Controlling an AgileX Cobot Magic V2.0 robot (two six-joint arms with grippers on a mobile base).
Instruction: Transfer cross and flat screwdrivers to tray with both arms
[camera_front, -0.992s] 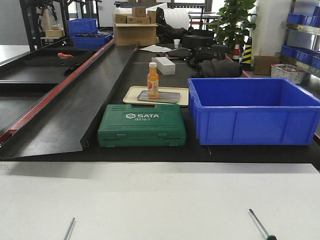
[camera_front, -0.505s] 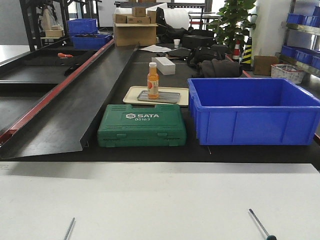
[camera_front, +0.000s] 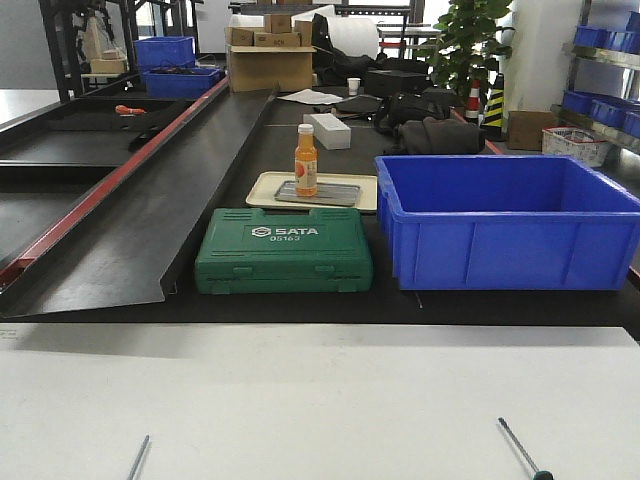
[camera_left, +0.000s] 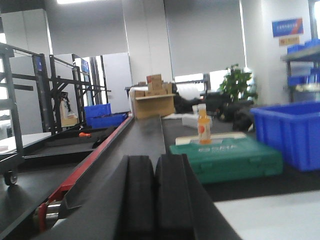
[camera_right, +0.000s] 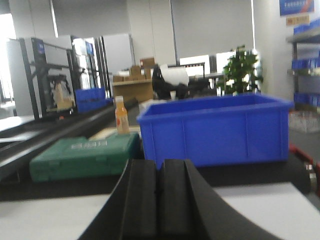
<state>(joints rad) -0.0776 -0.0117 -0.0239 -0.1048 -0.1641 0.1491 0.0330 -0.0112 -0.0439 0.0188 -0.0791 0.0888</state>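
Both hands had their fingers pressed together on nothing, the left hand (camera_left: 155, 167) and the right hand (camera_right: 160, 170) each facing the far side, with neither screwdriver in its own view. On the white tabletop (camera_front: 320, 395) the left screwdriver (camera_front: 138, 457) lay at the near left, shaft running near to far, and the green-handled screwdriver (camera_front: 522, 446) at the near right, tip slanting far-left, so each looked nearest the arm on its own side. Well beyond them, the grey tray (camera_front: 338, 195) sat mid-scene on a beige tray (camera_front: 262, 186) behind the green case (camera_front: 285, 255), an orange bottle (camera_front: 306, 160) standing on it.
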